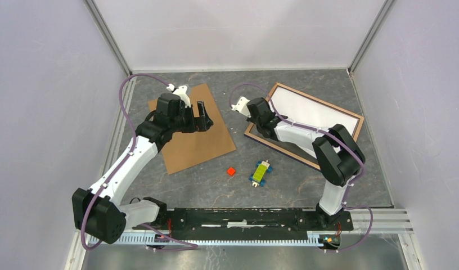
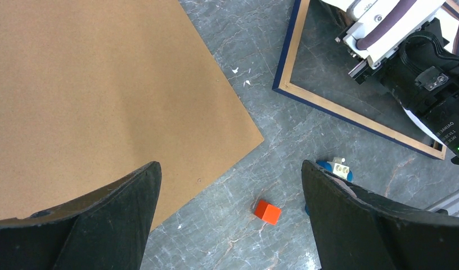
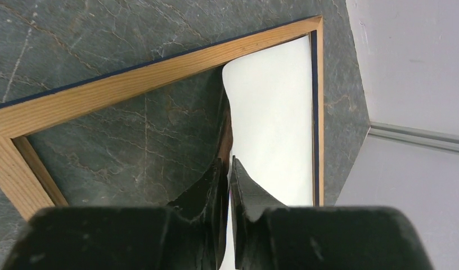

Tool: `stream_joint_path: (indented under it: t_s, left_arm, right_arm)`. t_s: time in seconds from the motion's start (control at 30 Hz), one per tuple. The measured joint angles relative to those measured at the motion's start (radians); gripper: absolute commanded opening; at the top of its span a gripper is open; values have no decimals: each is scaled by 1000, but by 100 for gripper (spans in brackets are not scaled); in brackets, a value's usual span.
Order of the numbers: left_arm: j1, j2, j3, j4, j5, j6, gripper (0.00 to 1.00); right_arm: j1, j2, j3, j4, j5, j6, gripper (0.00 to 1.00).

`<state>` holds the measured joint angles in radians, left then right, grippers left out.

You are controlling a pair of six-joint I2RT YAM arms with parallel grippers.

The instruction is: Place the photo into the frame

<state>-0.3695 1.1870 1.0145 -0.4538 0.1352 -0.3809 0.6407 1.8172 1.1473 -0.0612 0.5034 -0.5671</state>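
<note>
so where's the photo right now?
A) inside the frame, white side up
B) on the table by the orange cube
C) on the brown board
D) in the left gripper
A: the photo lies white side up inside the frame, covering part of the opening. The left gripper is open and empty over the brown board.
</note>
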Motion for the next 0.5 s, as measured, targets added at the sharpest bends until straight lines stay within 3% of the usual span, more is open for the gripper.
stream_joint_path:
  t_s: [0.5]
  left_arm:
    - [2, 0, 0, 6, 3, 0, 100]
  right_arm:
    - [-7, -6, -32, -14, 16, 52, 68]
